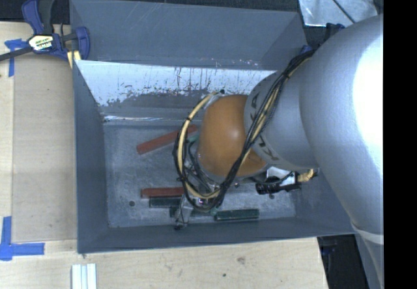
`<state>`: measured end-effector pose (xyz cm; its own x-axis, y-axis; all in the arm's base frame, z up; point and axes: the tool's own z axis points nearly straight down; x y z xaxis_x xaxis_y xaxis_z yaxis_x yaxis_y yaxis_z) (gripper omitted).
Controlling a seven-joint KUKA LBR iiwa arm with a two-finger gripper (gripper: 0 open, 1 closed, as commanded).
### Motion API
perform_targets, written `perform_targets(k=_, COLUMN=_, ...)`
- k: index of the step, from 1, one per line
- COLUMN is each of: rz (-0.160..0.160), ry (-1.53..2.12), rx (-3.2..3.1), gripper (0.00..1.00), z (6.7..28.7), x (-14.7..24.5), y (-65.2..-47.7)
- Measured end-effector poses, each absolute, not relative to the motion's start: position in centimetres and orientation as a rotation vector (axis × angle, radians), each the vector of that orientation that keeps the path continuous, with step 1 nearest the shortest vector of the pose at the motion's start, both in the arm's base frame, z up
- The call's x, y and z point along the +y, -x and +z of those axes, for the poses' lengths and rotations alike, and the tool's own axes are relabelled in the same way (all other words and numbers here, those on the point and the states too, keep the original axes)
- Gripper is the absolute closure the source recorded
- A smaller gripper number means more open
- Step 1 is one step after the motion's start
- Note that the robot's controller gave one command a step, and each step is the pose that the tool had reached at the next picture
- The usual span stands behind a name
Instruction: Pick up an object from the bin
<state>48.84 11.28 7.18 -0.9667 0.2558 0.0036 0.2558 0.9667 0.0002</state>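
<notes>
Gripper: the gripper (pixel 181 215) sat low near the front of the grey bin (pixel 91 170), mostly tucked under the arm's orange cover (pixel 225 135) and cables (pixel 184 144). Honestly couldn't tell how far open it was, or whether it had anything.
Nearest things: a dark flat strip (pixel 163 202) lay on the floor with its right end just beside the gripper. A reddish-brown strip (pixel 161 192) lay alongside it, just behind.
Others: a dark green bar (pixel 238 215) lay to the gripper's right along the front wall. A tilted reddish-brown stick (pixel 158 144) lay further back, well apart.
Handling guess: the strips looked thin, stiff and light, probably a bit slick, and not fragile.
Where to grab: likely across the narrow width near the middle, so a strip wouldn't swing.
Catch: they lay flat on the floor and the two strips were nearly touching, so getting under just one looked fiddly.
</notes>
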Motion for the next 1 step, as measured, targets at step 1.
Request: perform_targets(k=1, rz=-0.005, ry=0.404, rx=-3.113, gripper=1.00, z=7.45, x=11.39, y=-48.89)
